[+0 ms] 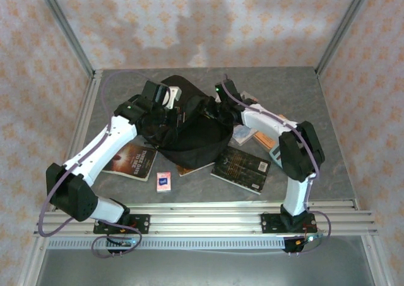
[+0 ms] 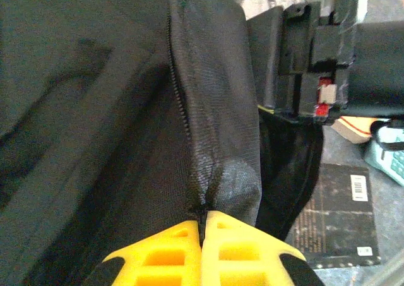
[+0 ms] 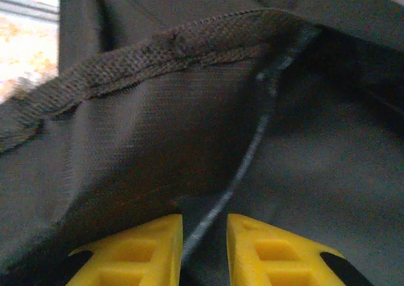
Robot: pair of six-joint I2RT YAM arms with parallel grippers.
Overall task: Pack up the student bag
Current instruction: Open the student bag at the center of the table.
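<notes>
Black fabric hides most of it tbh. Left gripper [image 2: 203, 226] is clenched on a zip seam of the student bag [image 1: 189, 131], its tips buried at the bag's 10 o'clock in the top cam. Bag sits slumped and crumpled mid-table. Left wrist cam catches a dark book [image 2: 341, 210] at 4 o'clock. Right gripper [image 3: 205, 232] is at the bag's 2 o'clock, w/ a narrow gap over a pale seam. View's blurry, can't tell if it's pinching.

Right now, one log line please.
left tool: shut on student bag | right tool: apart, bag seam between, grip unclear | books: on table
</notes>
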